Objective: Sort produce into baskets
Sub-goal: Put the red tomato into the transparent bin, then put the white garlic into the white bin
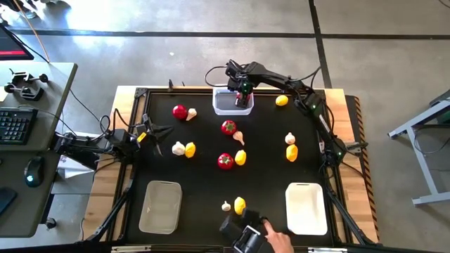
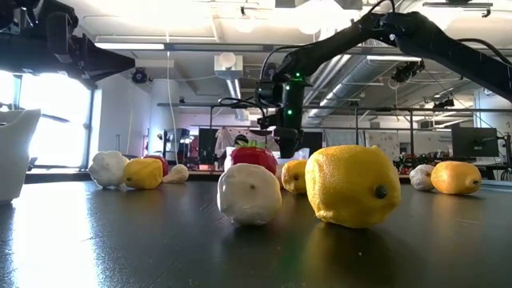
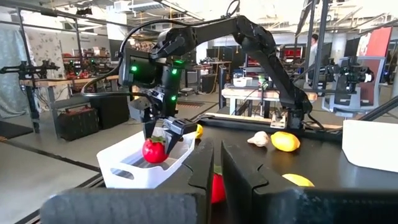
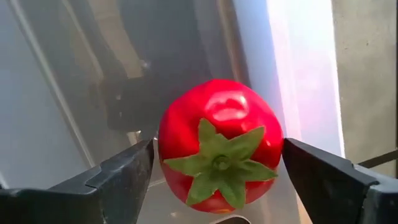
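My right gripper (image 1: 244, 93) hangs over the clear white-rimmed basket (image 1: 226, 107) at the table's far middle, shut on a red tomato with a green top (image 4: 219, 146). It also shows in the left wrist view (image 3: 163, 134), with the tomato (image 3: 154, 150) low in the basket (image 3: 124, 174). My left gripper (image 1: 156, 133) waits at the table's left side, shut and empty. Loose tomatoes (image 1: 228, 127), lemons (image 1: 240, 157) and garlic bulbs (image 1: 178, 148) lie on the black mat. My right gripper pinches the tomato's two opposite sides (image 4: 273, 149) between its two fingers. The fingers point down from above, and the green top faces up toward the wrist. The tomato sits upright inside the basket; the basket wall hides whether its underside touches the floor.
A beige-grey basket (image 1: 161, 206) stands near left and a white basket (image 1: 306, 208) near right. A lemon (image 1: 282, 100) lies right of the clear basket, a tomato (image 1: 180, 111) and a garlic bulb (image 1: 191, 113) left of it. A dark device (image 1: 246, 235) sits at the near edge.
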Motion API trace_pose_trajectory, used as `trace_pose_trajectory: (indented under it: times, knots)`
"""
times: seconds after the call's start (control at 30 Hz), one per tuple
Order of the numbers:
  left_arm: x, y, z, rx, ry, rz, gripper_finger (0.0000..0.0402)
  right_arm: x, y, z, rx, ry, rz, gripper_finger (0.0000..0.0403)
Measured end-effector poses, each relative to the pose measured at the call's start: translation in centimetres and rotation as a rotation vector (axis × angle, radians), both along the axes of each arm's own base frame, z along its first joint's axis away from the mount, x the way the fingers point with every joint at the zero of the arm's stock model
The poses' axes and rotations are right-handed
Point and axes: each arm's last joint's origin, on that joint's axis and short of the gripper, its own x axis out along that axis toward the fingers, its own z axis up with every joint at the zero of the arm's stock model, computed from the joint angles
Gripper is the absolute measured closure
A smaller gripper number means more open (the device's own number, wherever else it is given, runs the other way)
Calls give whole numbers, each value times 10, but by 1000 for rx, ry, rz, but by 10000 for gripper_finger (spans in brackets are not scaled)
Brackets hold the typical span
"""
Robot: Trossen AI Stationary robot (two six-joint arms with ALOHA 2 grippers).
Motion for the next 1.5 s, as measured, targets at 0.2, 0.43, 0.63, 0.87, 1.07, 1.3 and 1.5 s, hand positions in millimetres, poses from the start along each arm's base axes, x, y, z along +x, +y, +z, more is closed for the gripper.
trace_pose_trajectory:
  times: [0.2, 0.43, 0.63, 0.87, 1.07, 1.3, 1.5]
  knots:
    - [0, 0, 0, 0, 0, 0, 347, 7, 8, 15, -18, -8, 57, 55]
    - [0, 0, 0, 0, 0, 0, 320, 12, 19, 54, -64, -21, 67, 57]
    - [0, 0, 0, 0, 0, 0, 322, 19, 36, 80, -42, -194, 127, 105]
    - [0, 0, 0, -16, -7, -5, 335, 18, 55, 94, -99, -376, 175, 236]
    - [0, 0, 0, -16, -7, -6, 352, 1, 79, 87, -117, -533, 218, 381]
    - [0, 0, 0, -16, -7, -10, 369, -31, 115, 72, -154, -737, 169, 373]
    - [0, -1, 0, -11, -7, -45, 389, -56, 148, 61, -184, -830, 103, 371]
